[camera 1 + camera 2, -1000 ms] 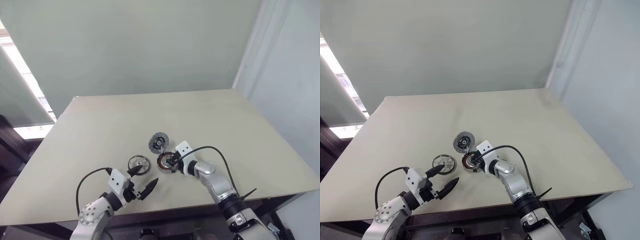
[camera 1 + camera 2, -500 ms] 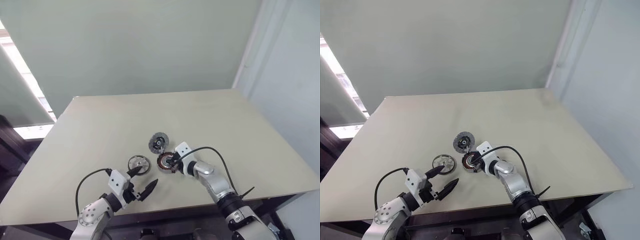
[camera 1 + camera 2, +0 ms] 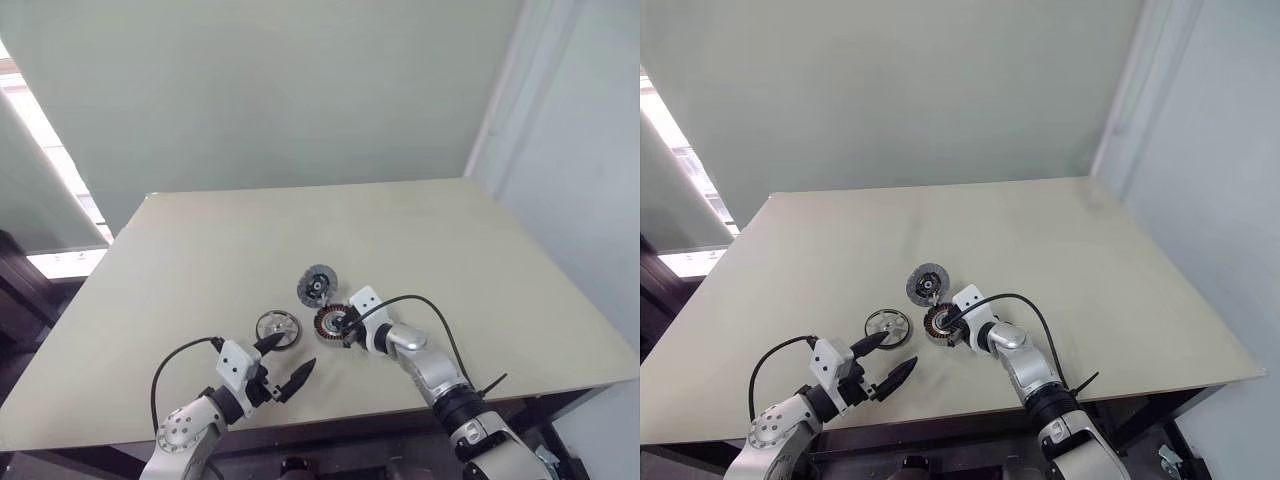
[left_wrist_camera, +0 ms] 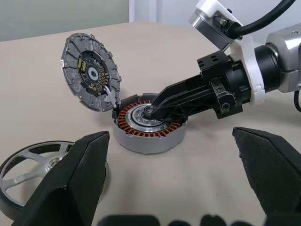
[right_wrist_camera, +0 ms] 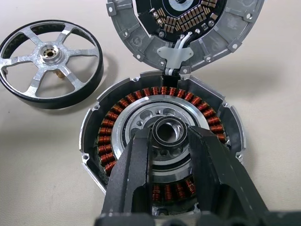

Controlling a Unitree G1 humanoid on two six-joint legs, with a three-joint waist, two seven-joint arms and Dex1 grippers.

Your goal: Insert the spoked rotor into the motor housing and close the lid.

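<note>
The right end effector (image 5: 170, 141) has its fingers closed on the small centre ring of the motor housing (image 5: 162, 136), whose lid (image 4: 91, 70) stands hinged up just behind. The spoked rotor (image 4: 33, 165) lies flat beside the open left end effector (image 3: 283, 363). It looks rigid, smooth and heavy; I would pinch its rim.

Shiny metal rotor (image 5: 50, 63), copper windings (image 5: 141, 94), matt table (image 3: 450, 260)
</note>
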